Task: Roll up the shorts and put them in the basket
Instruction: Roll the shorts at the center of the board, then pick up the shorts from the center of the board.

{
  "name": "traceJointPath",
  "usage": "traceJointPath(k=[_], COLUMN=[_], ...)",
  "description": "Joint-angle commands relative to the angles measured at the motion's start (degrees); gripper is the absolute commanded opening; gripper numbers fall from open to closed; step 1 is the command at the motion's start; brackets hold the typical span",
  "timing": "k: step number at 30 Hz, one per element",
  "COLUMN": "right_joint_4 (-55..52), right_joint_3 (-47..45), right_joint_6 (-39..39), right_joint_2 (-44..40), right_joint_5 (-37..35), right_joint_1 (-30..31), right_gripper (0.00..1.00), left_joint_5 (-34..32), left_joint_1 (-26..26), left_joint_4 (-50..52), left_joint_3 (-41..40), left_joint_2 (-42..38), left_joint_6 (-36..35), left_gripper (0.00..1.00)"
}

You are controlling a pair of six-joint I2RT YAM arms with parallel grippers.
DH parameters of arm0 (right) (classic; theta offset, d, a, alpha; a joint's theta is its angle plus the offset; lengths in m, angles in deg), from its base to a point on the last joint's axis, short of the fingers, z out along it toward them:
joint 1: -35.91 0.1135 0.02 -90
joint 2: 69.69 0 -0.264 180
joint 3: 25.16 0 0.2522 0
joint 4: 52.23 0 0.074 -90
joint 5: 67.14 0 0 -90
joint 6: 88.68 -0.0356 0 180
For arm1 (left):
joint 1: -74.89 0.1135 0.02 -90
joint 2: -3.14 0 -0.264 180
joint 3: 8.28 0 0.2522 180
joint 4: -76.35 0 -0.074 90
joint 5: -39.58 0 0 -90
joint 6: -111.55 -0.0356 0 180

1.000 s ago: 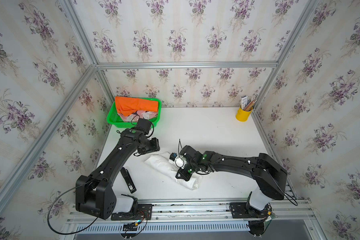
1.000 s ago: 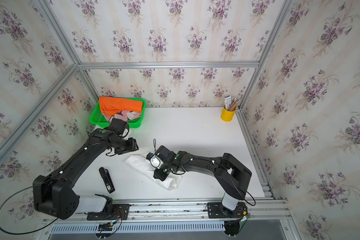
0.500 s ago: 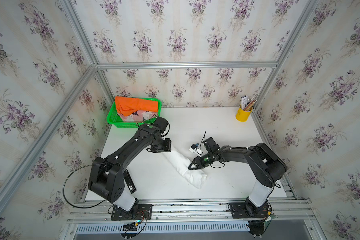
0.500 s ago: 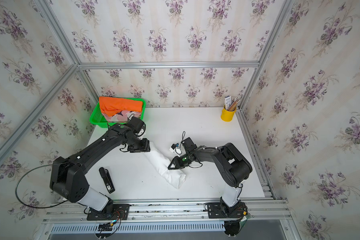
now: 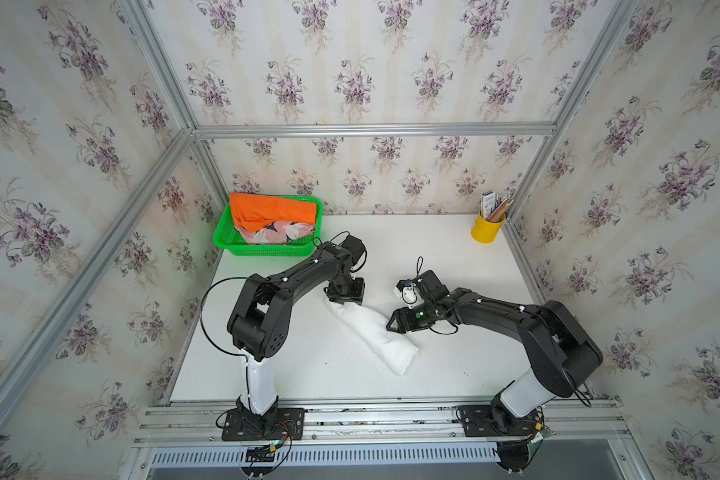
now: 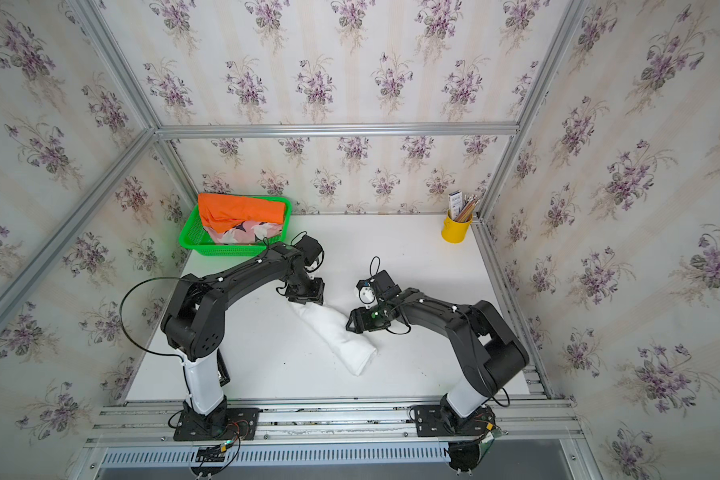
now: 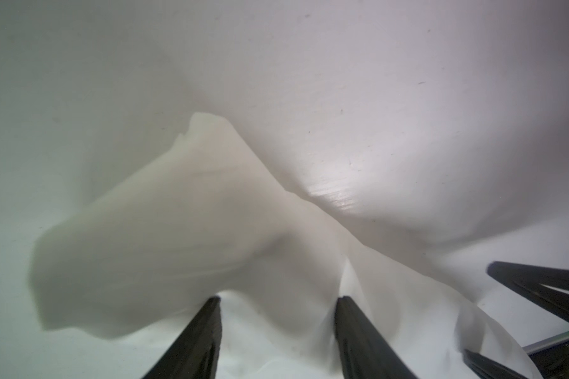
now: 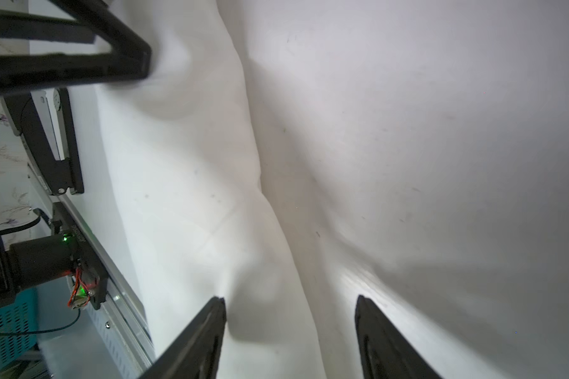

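The white shorts (image 5: pixel 375 332) (image 6: pixel 337 336) lie as a long roll, slanting across the middle of the table in both top views. My left gripper (image 5: pixel 344 297) (image 6: pixel 304 297) stands over the roll's far end. In the left wrist view that gripper (image 7: pixel 278 298) is open, its fingertips (image 7: pixel 211 315) pressed into the cloth (image 7: pixel 165 236), which bulges between them. My right gripper (image 5: pixel 395 324) (image 6: pixel 352 326) sits against the roll's right side. In the right wrist view it (image 8: pixel 289 298) is open, one finger over cloth (image 8: pixel 191 197), one over bare table. Orange shorts (image 5: pixel 271 210) and pink printed shorts (image 5: pixel 275 232) lie in the basket.
A green basket (image 5: pixel 225 245) (image 6: pixel 190 245) stands at the back left corner. A yellow cup (image 5: pixel 486 230) (image 6: pixel 456 230) with pencils is at the back right. A black object (image 6: pixel 224 372) shows behind the left arm's base. Metal rails edge the table.
My right gripper has opened and let go of the roll, and its arm has drawn back to the right. The left gripper moved right, and the roll's far end shifted with it.
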Motion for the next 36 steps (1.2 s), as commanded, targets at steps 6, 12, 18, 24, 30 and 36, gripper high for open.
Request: traceJointPath(k=[6,12,18,24,30,36], right_joint_4=[-6.8,3.2,3.8,6.7,8.4,8.3], right_joint_3=[-4.0,-11.0,-10.8,-11.2,-10.7,-9.9], right_joint_6=[-0.3,-4.6,-6.8,-10.4,-11.8,-11.9], right_joint_2=[-5.5,-2.3,-3.3,-3.2,-2.2,-1.2], right_joint_5=[-5.3,2.8,1.8,2.4,3.7,3.9], right_joint_1=[3.3,4.5,5.0,5.0,5.4,5.9], right_gripper=[0.35,0.16,0.15,0.16,0.16,0.17], left_joint_5=[-2.4,-3.4,-3.0,3.6,14.9,12.2], left_joint_1=[0.2,0.3,1.7,3.7,1.0,-2.7], left_joint_4=[-0.4,-2.0,-3.2,-7.4,-28.2,-41.7], left_joint_3=[2.4,3.8,-2.7,-16.4,-34.7,-43.9], left_joint_2=[3.3,3.5,-8.4,-22.7,-30.3,-31.7], left_joint_6=[-2.1,-1.8,4.3,14.9,28.9,36.2], left_gripper=[0.59,0.59,0.67,0.72,0.78,0.86])
